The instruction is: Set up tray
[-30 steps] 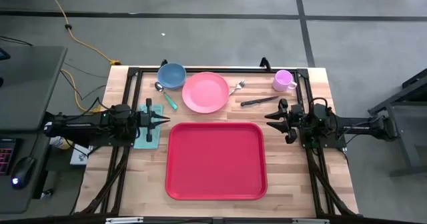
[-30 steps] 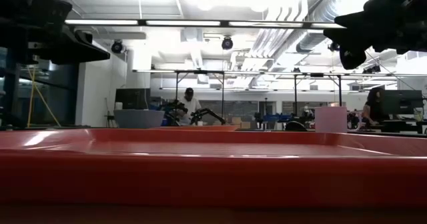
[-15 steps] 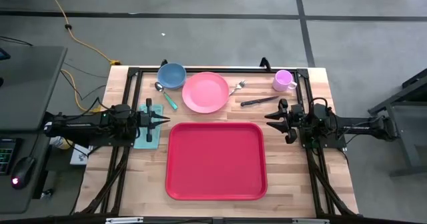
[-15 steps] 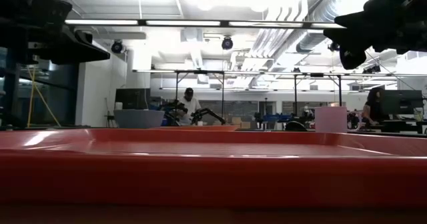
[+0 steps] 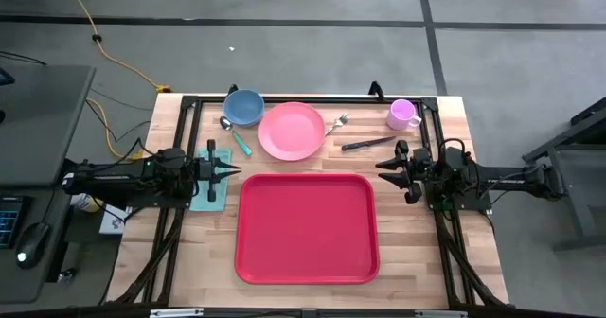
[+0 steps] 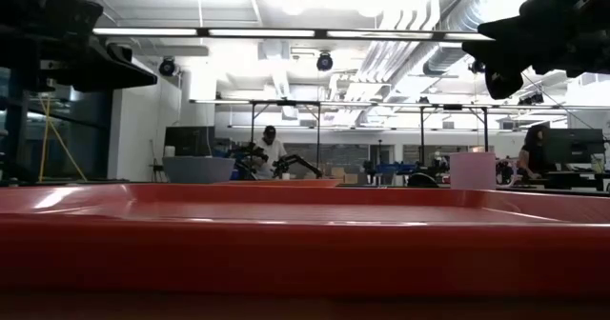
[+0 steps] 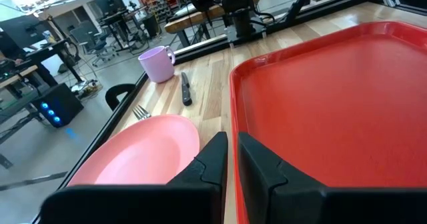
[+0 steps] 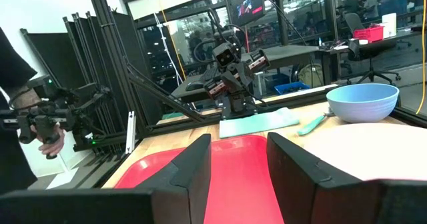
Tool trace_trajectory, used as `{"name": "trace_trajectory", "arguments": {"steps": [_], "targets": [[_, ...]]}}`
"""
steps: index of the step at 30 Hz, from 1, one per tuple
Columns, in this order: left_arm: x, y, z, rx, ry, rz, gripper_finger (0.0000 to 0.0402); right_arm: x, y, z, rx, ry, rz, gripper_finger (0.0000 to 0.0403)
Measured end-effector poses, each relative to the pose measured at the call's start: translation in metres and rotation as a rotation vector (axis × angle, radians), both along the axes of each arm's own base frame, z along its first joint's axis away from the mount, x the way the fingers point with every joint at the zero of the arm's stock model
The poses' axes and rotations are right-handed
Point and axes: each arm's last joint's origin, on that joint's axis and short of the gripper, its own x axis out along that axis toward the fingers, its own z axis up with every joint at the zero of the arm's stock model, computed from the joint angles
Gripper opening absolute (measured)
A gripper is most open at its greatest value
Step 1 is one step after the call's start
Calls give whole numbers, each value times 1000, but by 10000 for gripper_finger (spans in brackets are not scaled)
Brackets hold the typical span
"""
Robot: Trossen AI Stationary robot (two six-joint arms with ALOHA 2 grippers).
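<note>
Beside tray [image 5: 307, 227], left gripper [image 5: 234, 172] nearly closed, right gripper [image 5: 383, 171] parted, both empty.

Even, bright overhead light falls on the table [image 5: 445, 261] in the high view — shadows are faint and short. In the low view, ceiling strip lights [image 6: 286, 32] glare white, leaving both arms as dark silhouettes; the tray [image 6: 305, 244] rim nearest the lens is soft and blurred. The right wrist view shows backlit windows — its near fingers [image 8: 190, 167] are out of focus.
</note>
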Motion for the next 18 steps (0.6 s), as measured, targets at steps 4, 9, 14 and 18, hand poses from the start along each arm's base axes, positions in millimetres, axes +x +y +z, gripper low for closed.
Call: {"name": "trace_trajectory", "arguments": {"steps": [4,9,14,18], "targets": [[0,0,1,-37,-10,5,65,0,0,0,0,0,0,124],[0,0,2,-161,-38,15,64,0,0,0,0,0,0,124],[0,0,2,-348,-60,39,64,0,0,0,0,0,0,124],[0,0,2,-514,-80,62,65,0,0,0,0,0,0,124]]}}
